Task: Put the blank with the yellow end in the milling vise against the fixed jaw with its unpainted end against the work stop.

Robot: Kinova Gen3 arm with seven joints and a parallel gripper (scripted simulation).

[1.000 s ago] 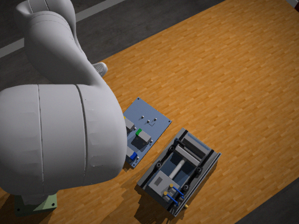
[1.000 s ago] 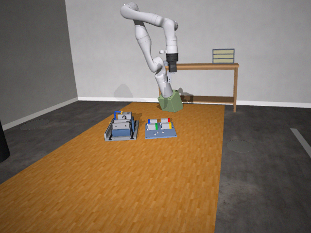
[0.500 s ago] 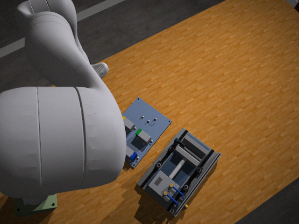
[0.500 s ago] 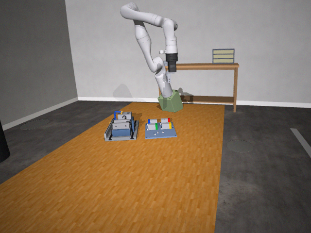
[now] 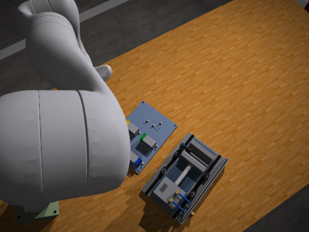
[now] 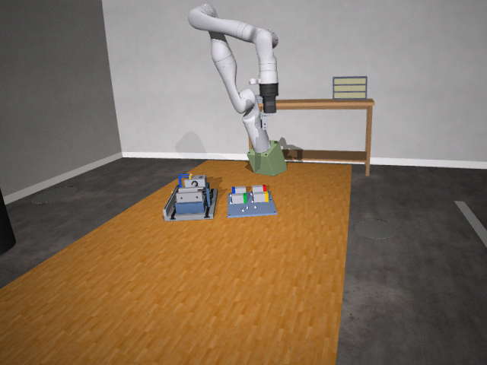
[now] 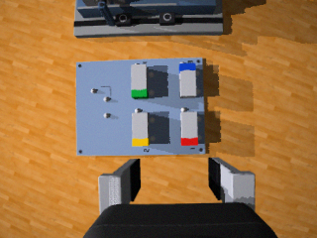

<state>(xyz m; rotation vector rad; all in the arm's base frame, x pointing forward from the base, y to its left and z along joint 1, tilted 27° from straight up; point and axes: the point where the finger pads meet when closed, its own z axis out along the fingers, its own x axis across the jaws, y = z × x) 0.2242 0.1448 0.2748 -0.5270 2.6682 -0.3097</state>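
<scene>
A wooden bench [image 6: 314, 104] stands by the pale wall [image 6: 412, 58]. On its top sits a dark-framed rack [image 6: 333, 87] with yellowish panels.
</scene>
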